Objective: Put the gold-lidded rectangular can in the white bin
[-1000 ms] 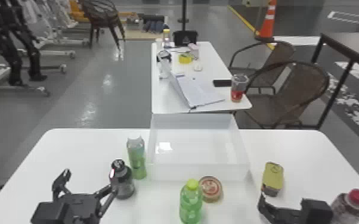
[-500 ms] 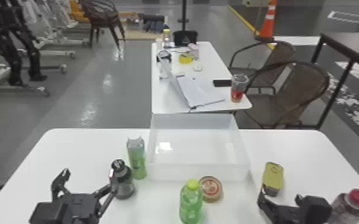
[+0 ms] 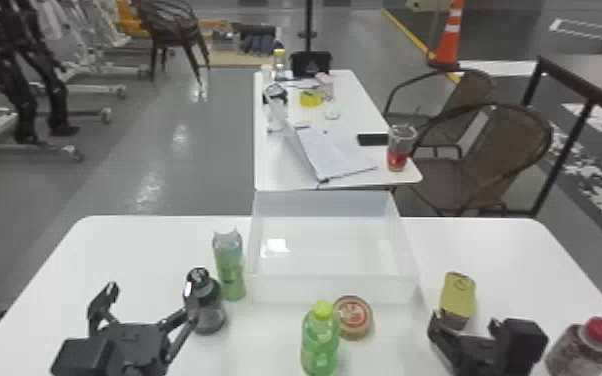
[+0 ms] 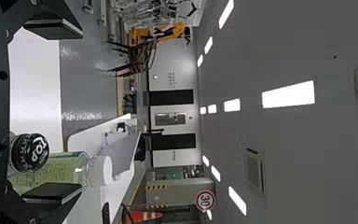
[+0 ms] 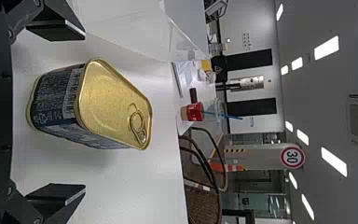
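"Head view, from the left?"

"Left gripper (image 3: pixel 150 290) over the near part of the white table (image 3: pixel 140 255), fingers spread wide, holding nothing."

"And next?"

"Black-capped bottle (image 3: pixel 209 315) by its right-hand finger; touching or apart, cannot tell. Just behind, green bottle (image 3: pixel 231 272), upright beside the left wall of the white bin (image 3: pixel 332 290). In front of the bin, bottle with a yellow-green cap (image 3: pixel 320 340), then a round tin (image 3: pixel 354 320) just beside."

"And the gold-lidded can (image 3: pixel 457 295)?"

"Upright on the table, right of the bin and outside it, ring pull on top."

"Gripped?"

"No, just ahead of the right gripper (image 3: pixel 465 325). Fingers wide apart there too, with gaps to either side of the can in the right wrist view, so holding nothing."

"And far right?"

"Red-capped jar (image 3: pixel 582 350), near the right gripper"
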